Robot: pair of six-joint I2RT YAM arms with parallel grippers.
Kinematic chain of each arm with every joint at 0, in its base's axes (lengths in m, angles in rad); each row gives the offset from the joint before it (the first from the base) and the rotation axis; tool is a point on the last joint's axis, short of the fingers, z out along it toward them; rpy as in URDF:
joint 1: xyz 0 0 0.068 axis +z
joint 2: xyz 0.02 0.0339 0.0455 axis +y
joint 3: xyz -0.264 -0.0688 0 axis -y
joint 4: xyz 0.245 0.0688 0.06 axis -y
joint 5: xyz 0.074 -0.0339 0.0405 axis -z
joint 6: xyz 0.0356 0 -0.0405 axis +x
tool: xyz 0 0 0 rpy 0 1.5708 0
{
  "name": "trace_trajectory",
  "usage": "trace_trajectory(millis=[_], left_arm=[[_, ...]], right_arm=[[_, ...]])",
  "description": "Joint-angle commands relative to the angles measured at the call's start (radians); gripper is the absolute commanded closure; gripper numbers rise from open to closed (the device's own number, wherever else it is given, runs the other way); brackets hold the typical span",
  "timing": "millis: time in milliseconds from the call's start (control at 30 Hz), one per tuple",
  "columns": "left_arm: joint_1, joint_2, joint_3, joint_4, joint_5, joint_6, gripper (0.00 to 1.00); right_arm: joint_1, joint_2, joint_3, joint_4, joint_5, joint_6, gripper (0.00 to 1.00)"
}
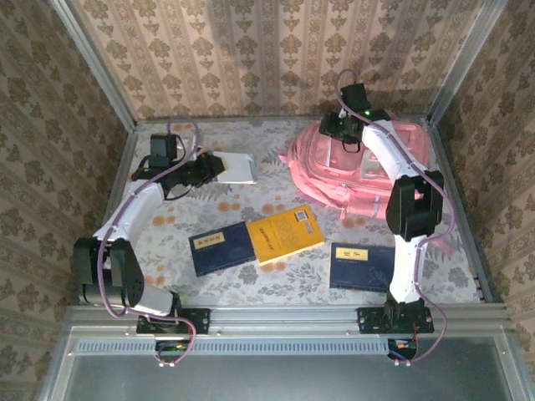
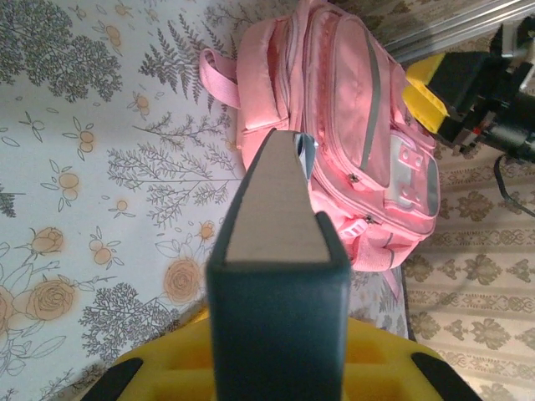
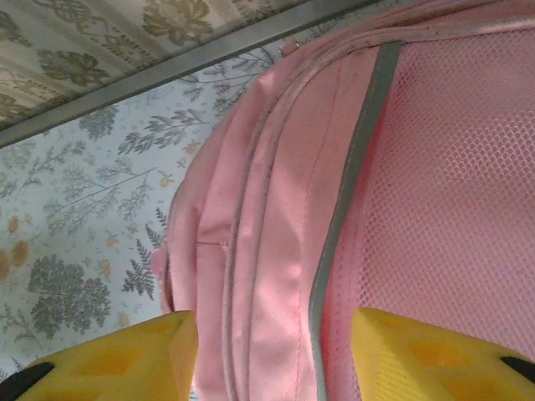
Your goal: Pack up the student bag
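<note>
The student bag (image 1: 372,167) lies at the back right of the table, pink, with grey piping and a mesh panel (image 3: 451,167). My right gripper (image 1: 338,127) hovers over its back left end. It is open (image 3: 276,355), and its yellow fingers (image 3: 125,359) stand either side of a fold of pink fabric. My left gripper (image 1: 205,167) is at the back left, shut on a book (image 1: 236,167). Close up, the book (image 2: 276,200) has a dark teal spine and pale page edges. It points toward the student bag (image 2: 351,125).
Three more books lie in the middle and front: a dark blue one (image 1: 221,248), a yellow one (image 1: 286,234) overlapping it, and another dark blue one (image 1: 361,266) by the right arm's base. Metal frame posts and patterned walls close in the table.
</note>
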Motion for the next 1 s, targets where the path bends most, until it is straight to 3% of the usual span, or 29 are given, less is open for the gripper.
trace_trajectory(millis=[0, 233, 400, 967], left_arm=[[0.005, -0.018, -0.008, 0.037, 0.055, 0.028, 1.00], [0.006, -0.011, -0.019, 0.057, 0.061, 0.025, 1.00], [0.010, 0.003, -0.019, 0.073, 0.072, 0.015, 1.00], [0.012, -0.003, -0.022, 0.063, 0.063, 0.020, 1.00]], right_arm=[[0.001, 0.076, 0.070, -0.076, -0.027, 0.006, 0.47], [0.002, 0.141, 0.089, -0.065, -0.103, 0.018, 0.51], [0.011, 0.156, 0.086, -0.047, -0.173, 0.013, 0.64], [0.038, 0.078, -0.001, -0.060, -0.090, -0.068, 0.86]])
